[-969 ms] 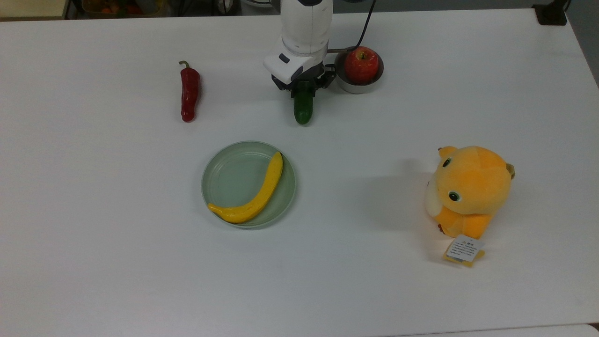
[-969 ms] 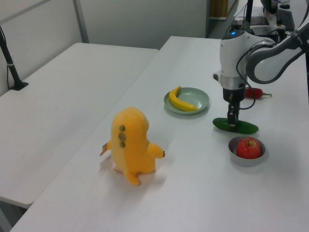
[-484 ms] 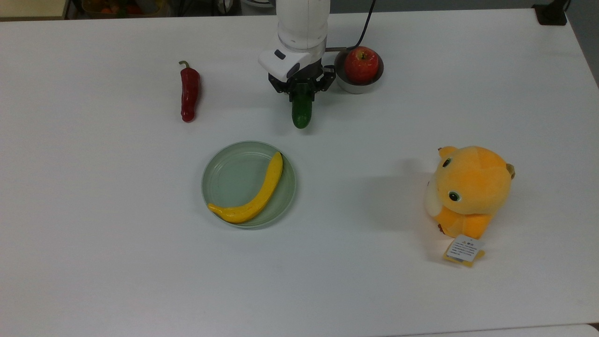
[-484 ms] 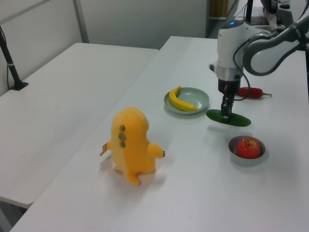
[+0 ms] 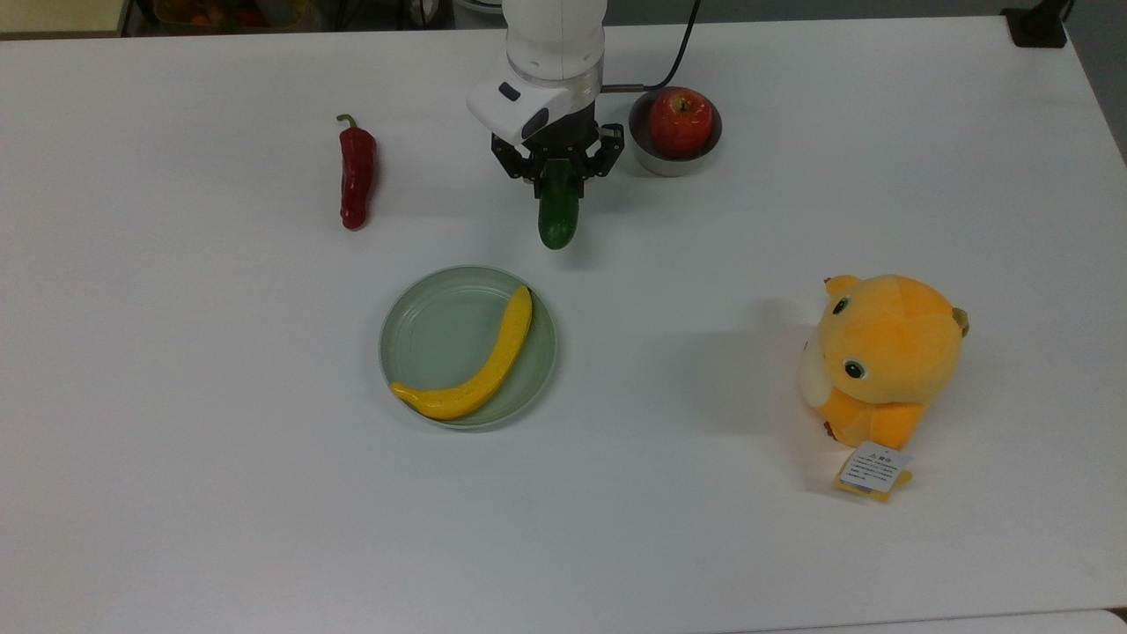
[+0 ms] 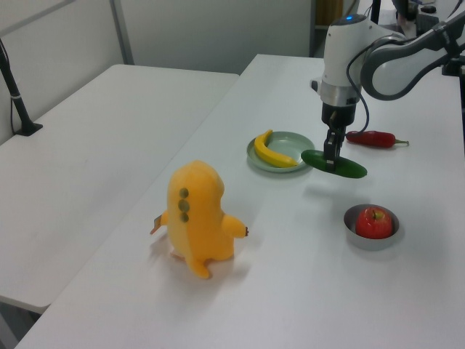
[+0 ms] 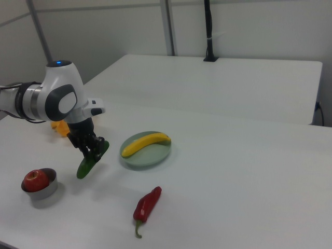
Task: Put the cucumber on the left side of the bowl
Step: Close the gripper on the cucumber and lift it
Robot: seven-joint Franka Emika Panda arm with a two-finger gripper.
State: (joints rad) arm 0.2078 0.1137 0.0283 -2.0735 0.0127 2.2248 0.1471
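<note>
My gripper point(image 5: 558, 174) point(image 6: 331, 153) point(image 7: 94, 149) is shut on the dark green cucumber point(image 5: 558, 220) point(image 6: 335, 163) point(image 7: 91, 161) and holds it level, lifted off the white table. The small grey metal bowl point(image 5: 662, 159) point(image 6: 368, 236) point(image 7: 42, 191) holds a red apple point(image 5: 680, 121) point(image 6: 373, 222) point(image 7: 35, 179). In the top view the cucumber hangs to the bowl's left, between the bowl and the red chili pepper point(image 5: 356, 173). In the left view the cucumber floats beyond the bowl, next to the plate.
A pale green plate point(image 5: 427, 330) point(image 6: 298, 148) point(image 7: 154, 155) carries a yellow banana point(image 5: 480, 366) point(image 6: 273, 151) point(image 7: 145, 142). The red chili pepper point(image 6: 374, 138) point(image 7: 147, 205) lies on the table. An orange plush toy point(image 5: 880, 357) point(image 6: 197, 217) stands at the top view's right.
The gripper has lifted the cucumber off the table and carried it away from the bowl, toward the plate and the top view's left. Nothing else has moved.
</note>
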